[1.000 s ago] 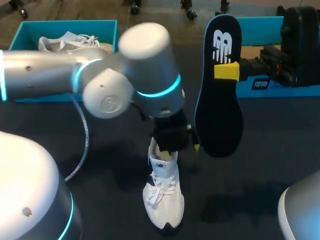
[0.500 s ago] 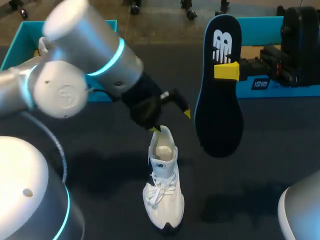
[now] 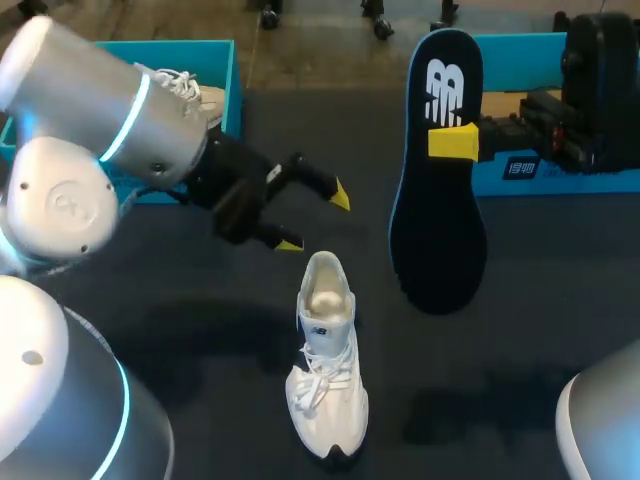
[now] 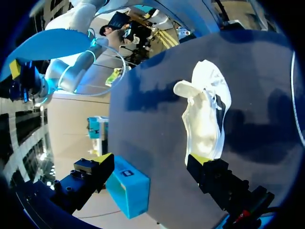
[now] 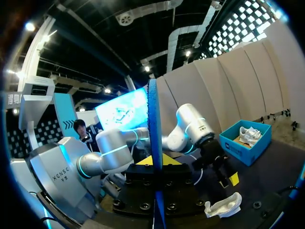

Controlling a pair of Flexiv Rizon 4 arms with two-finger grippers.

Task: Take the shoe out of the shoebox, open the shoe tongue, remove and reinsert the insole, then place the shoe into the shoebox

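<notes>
I am at the insole step, by my reading: the insole (image 3: 440, 170) is out of the shoe and the reinsertion is what comes next. My right gripper (image 3: 455, 141) is clamped on it near its heel end and holds it up over the table, toe end hanging down. In the right wrist view it rises edge-on between that gripper's fingers. The shoe (image 3: 325, 365) stands on its sole on the dark table (image 3: 520, 380), toe toward me, collar gaping on the far side, with nothing touching it. My left gripper (image 3: 315, 220) hangs spread wide and empty, above the table and off to the far left of the shoe's heel, between it and the teal shoebox (image 3: 233, 90), where a second shoe (image 3: 175, 85) lies. In the left wrist view the shoe sits ahead of those open fingers, apart from them. I judge the next move needs the insole kept toe-down and lined up with the opening, then slid forward under the tongue. The loose shoe may skid or tip, so I would have the left gripper brace the heel or hold the tongue back.
</notes>
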